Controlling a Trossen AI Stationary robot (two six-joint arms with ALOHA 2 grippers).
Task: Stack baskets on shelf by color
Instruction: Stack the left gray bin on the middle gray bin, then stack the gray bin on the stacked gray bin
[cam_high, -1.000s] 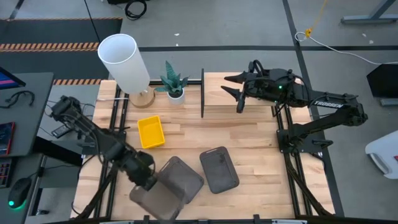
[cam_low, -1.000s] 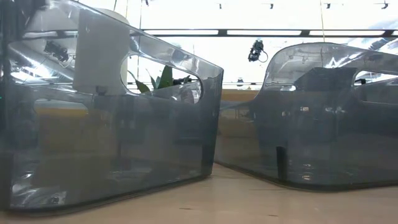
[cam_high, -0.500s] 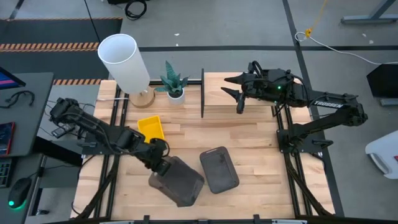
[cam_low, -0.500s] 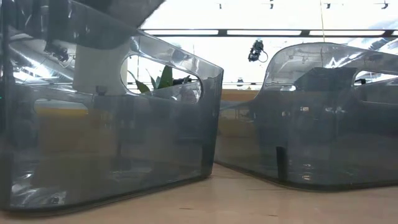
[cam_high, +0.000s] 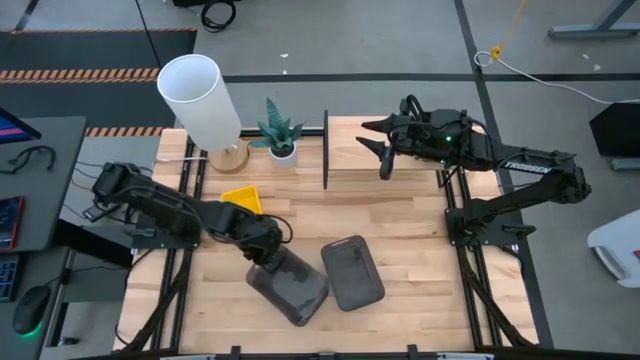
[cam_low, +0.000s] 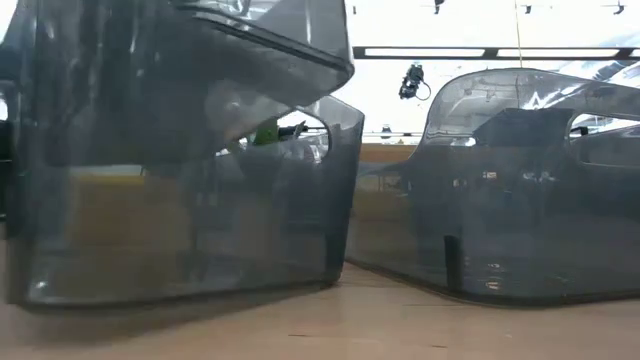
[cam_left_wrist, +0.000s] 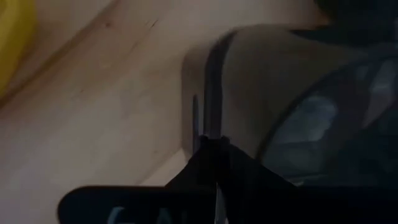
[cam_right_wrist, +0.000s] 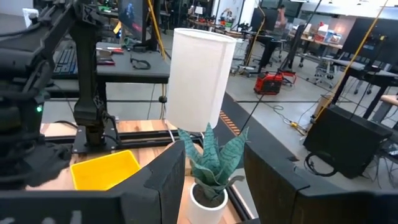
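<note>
The left gripper (cam_high: 268, 258) pinches the rim of a grey basket (cam_high: 292, 287), nested into another near the table's front, beside a second grey basket (cam_high: 352, 271). The right gripper (cam_high: 383, 150) hangs spread over the shelf (cam_high: 400, 178). Grey stacking seems underway; next, probably release and fetch the neighbour.

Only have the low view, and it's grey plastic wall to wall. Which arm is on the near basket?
Observer: The left gripper is clamped on the rim of the held grey basket.
Operator: Right arm?
Observer: The right gripper hangs open and empty over the shelf.
Operator: Any yellow on the shelf?
Observer: No. One yellow basket lies on the table, off the shelf.
</note>
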